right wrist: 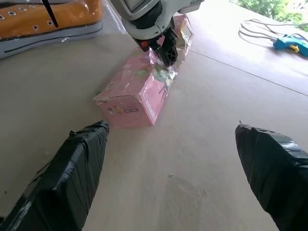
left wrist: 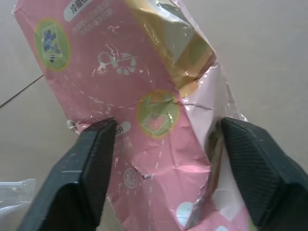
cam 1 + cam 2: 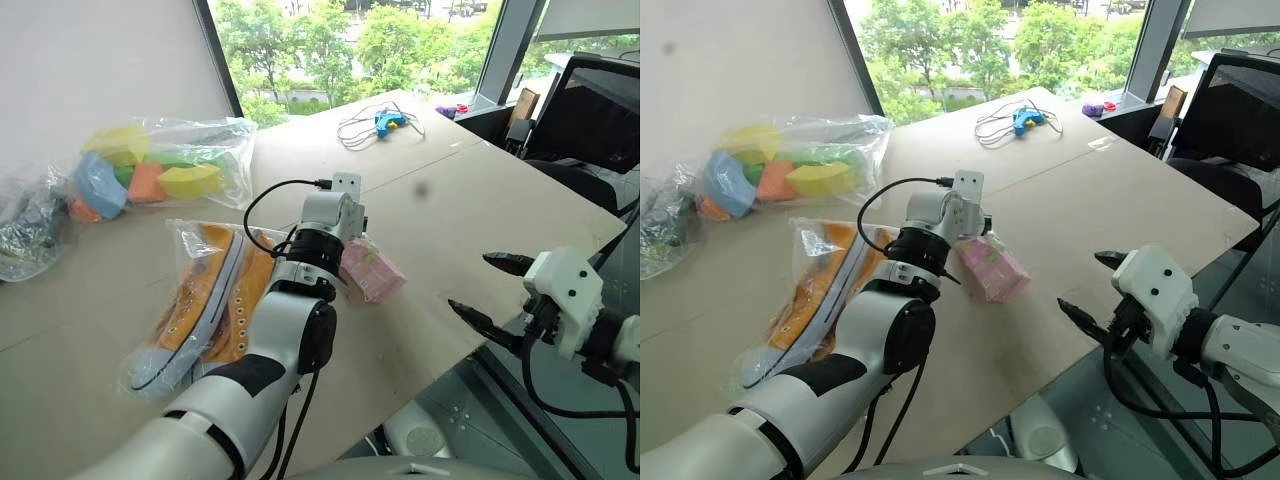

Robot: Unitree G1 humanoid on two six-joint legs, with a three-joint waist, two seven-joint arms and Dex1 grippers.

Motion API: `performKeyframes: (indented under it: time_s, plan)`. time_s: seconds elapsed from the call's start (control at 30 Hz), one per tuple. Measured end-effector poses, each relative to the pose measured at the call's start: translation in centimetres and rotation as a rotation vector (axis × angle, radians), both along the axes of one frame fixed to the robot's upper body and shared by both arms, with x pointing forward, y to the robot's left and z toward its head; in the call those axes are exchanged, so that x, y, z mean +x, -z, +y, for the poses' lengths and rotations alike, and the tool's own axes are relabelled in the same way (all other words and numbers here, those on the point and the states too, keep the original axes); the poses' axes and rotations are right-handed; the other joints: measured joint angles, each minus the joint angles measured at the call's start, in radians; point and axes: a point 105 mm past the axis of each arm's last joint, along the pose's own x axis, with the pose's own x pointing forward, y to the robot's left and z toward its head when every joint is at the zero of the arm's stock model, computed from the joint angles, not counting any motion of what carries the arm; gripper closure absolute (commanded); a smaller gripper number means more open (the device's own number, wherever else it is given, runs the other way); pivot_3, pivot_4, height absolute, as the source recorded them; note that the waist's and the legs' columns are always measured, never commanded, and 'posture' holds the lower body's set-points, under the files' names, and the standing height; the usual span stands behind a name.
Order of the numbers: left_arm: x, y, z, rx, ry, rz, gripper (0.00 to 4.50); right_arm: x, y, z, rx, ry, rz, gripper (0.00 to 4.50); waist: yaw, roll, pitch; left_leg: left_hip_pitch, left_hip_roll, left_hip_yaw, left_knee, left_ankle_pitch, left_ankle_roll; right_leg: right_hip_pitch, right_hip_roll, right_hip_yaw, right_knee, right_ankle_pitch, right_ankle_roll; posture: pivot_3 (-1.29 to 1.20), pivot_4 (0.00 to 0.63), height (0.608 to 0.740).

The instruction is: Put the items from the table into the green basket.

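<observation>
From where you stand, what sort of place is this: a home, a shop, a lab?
Probably a lab or office workroom: a large pale board table beside tall windows with green trees outside, a dark computer monitor at the table's edge, and a blue corded hand tool lying on the board.

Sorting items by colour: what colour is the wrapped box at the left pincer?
Pink wrapped box, with small green-ringed pictures; clearest in the left wrist view.

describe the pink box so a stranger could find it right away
On the big beige table, look just right of the bagged orange-and-white sneakers. The pink wrapped box lies there, with the left gripper closing around it. Nothing else nearby is pink and box-shaped.
</observation>
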Motion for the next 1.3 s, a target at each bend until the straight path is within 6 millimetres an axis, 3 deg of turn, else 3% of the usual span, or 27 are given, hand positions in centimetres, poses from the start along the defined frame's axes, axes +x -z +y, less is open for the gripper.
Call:
performKeyframes:
  time_s: [0.13,0.3,0.4,0.5,0.6,0.73,0.77,0.9,0.97,1.03,1.17,1.3]
  plan:
    - [0.1,-0.5,-0.7,-0.008,0.036,-0.026,4.35,0.0,-0.1,0.1,-0.002,-0.010,-0.001,0.00,0.009,0.001,-0.001,0.000,0.000,0.000,0.000,0.000,0.000,0.000,0.000,0.000,0.000,0.000,0.000,-0.39,0.034,0.740]
    - [-0.1,-1.1,-0.7,-0.051,0.087,-0.091,4.44,0.0,0.0,0.1,-0.006,-0.018,0.000,0.00,0.020,0.003,-0.002,-0.001,0.000,-0.001,0.000,0.000,0.000,-0.001,0.000,0.000,-0.001,0.000,0.000,-0.38,0.030,0.740]
    - [-0.4,-2.1,0.6,-0.075,0.145,-0.166,4.44,0.1,-0.1,0.1,-0.009,-0.020,-0.003,0.00,0.022,0.003,-0.002,-0.003,0.000,-0.001,0.000,0.000,-0.001,-0.007,0.000,0.002,0.000,0.000,0.000,-0.36,0.025,0.740]
    - [-0.8,-4.3,2.1,-0.103,0.214,-0.229,3.52,0.3,0.1,-0.2,-0.010,-0.011,0.004,0.00,0.034,0.004,-0.002,-0.007,0.000,-0.001,0.000,0.001,0.000,-0.013,0.000,0.003,0.002,0.001,-0.001,-0.34,0.021,0.740]
    - [-1.6,-6.6,1.8,-0.257,0.289,-0.273,2.27,0.6,0.3,0.0,-0.007,-0.017,0.011,0.00,0.071,0.004,-0.003,-0.007,0.000,-0.001,0.000,0.001,0.001,-0.013,0.000,0.002,0.001,0.001,-0.001,-0.32,0.013,0.740]
    - [-3.1,-7.1,2.3,-0.488,0.362,-0.180,0.27,0.8,0.2,0.2,-0.008,-0.037,0.007,0.00,0.115,0.005,-0.003,-0.007,-0.001,-0.001,0.000,0.003,0.005,-0.013,0.000,0.002,0.001,0.001,-0.001,-0.31,0.008,0.740]
    - [-3.1,-7.4,3.0,-0.494,0.362,-0.180,0.03,1.0,0.3,0.2,-0.009,-0.039,0.008,0.00,0.121,0.005,-0.003,-0.007,-0.001,-0.001,0.000,0.003,0.005,-0.013,0.000,0.002,0.001,0.001,-0.001,-0.30,0.006,0.740]
    - [-3.3,-9.3,5.9,-0.460,0.363,-0.248,0.03,1.2,0.3,0.3,-0.007,-0.049,0.006,0.00,0.148,0.005,-0.004,-0.007,-0.001,-0.002,0.000,0.003,0.004,-0.013,-0.001,0.002,0.001,0.003,-0.005,-0.27,0.001,0.740]
    - [-3.6,-9.6,5.9,-0.457,0.388,-0.240,0.03,1.4,0.5,0.3,0.000,-0.048,0.009,0.00,0.164,0.006,-0.005,-0.007,-0.001,-0.001,0.000,0.003,0.004,-0.013,-0.002,0.003,0.001,0.003,-0.006,-0.27,0.004,0.740]
    - [-4.7,-8.8,4.8,-0.433,0.463,-0.188,0.03,1.5,0.7,0.6,0.002,-0.060,0.011,0.00,0.186,0.007,-0.006,-0.007,-0.003,-0.002,0.000,0.003,0.004,-0.013,-0.003,0.003,0.001,0.004,-0.006,-0.26,0.007,0.740]
    - [-6.8,-6.3,0.6,-0.453,0.616,-0.088,0.03,1.5,0.6,0.9,0.000,-0.079,0.005,0.00,0.222,0.009,-0.007,-0.009,-0.005,-0.003,0.001,0.004,0.002,-0.013,-0.006,0.001,0.001,0.004,-0.007,-0.28,0.013,0.740]
    - [-6.6,-4.3,-1.0,-0.429,0.573,-0.021,0.03,1.4,0.6,0.8,0.000,-0.079,0.009,0.00,0.241,0.010,-0.007,-0.008,-0.005,-0.003,0.002,0.002,0.006,-0.013,-0.006,0.001,0.001,0.004,-0.007,-0.30,0.019,0.740]
